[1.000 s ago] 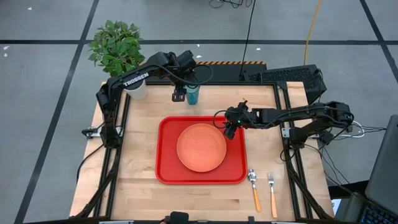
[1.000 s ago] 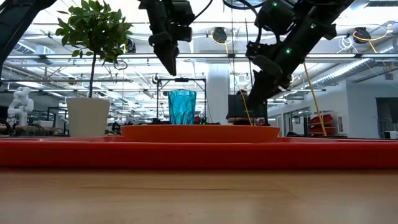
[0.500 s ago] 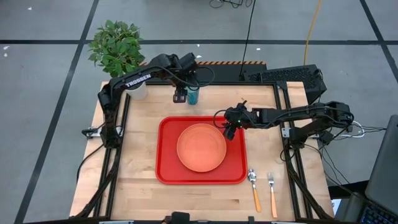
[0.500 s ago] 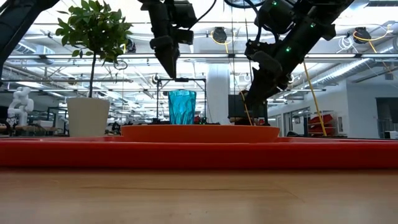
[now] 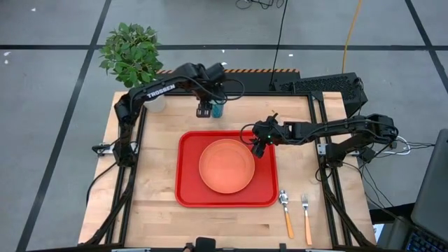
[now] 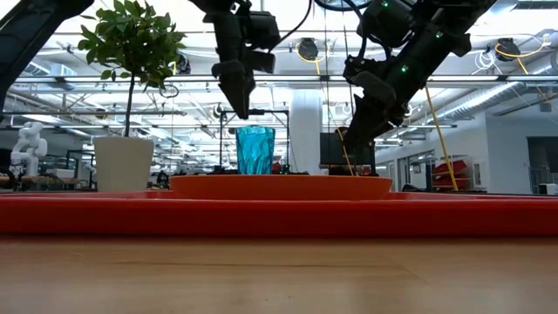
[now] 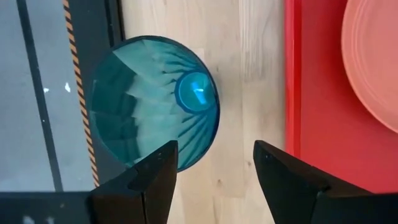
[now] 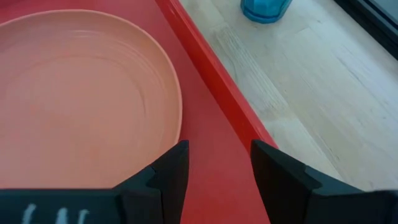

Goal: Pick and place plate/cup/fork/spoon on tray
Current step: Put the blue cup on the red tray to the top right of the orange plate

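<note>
The worktop (image 5: pixel 154 189) carries one red tray (image 5: pixel 189 189), one orange plate (image 5: pixel 226 166), one teal cup (image 5: pixel 218 109), one spoon (image 5: pixel 286 212) and one fork (image 5: pixel 306 215). One potted plant (image 5: pixel 131 52) stands at a far corner. Two dark arms reach in, each ending in one claw: left claw (image 5: pixel 204 110), right claw (image 5: pixel 258 148).
</note>
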